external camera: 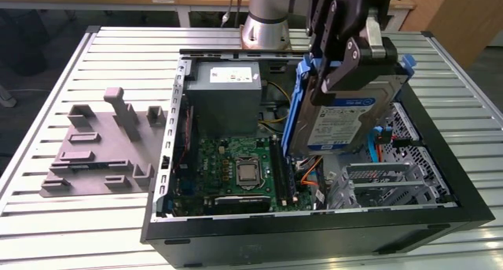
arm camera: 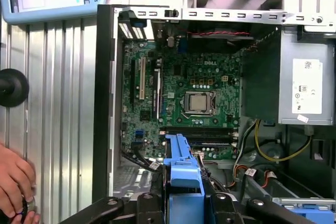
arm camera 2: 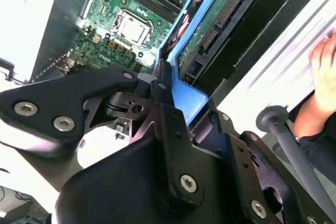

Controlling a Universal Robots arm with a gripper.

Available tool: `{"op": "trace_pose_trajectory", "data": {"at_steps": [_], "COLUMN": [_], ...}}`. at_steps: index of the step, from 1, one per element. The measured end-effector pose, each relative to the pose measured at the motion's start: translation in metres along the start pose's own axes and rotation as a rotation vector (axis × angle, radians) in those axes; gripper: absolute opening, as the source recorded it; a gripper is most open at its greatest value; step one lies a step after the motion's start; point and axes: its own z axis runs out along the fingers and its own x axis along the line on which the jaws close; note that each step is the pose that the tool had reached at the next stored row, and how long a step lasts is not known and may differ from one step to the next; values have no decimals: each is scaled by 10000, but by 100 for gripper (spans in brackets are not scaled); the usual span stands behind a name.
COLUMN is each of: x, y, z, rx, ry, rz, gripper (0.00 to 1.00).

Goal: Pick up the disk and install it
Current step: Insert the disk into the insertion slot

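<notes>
Disk picked up, not yet installed.
Over the open computer case (external camera: pixel 298 230) the disk (external camera: pixel 351 124) hangs on edge, clear of the case's floor, its blue bracket (external camera: pixel 296 111) pinched by the gripper (external camera: pixel 351 75); lifting looks done, seating is left.

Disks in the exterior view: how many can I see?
1. The disk hangs in the claw above the open case, toward the exterior view's right. Others may be hidden inside the case.
</notes>
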Motion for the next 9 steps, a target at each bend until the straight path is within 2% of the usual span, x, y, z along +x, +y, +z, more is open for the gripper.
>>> {"op": "trace_pose_trajectory", "data": {"at_steps": [9], "x": [-192], "y": [-1], "z": [2], "rx": [0], "ry": [-1], "rz": [0], "gripper": [36]}}
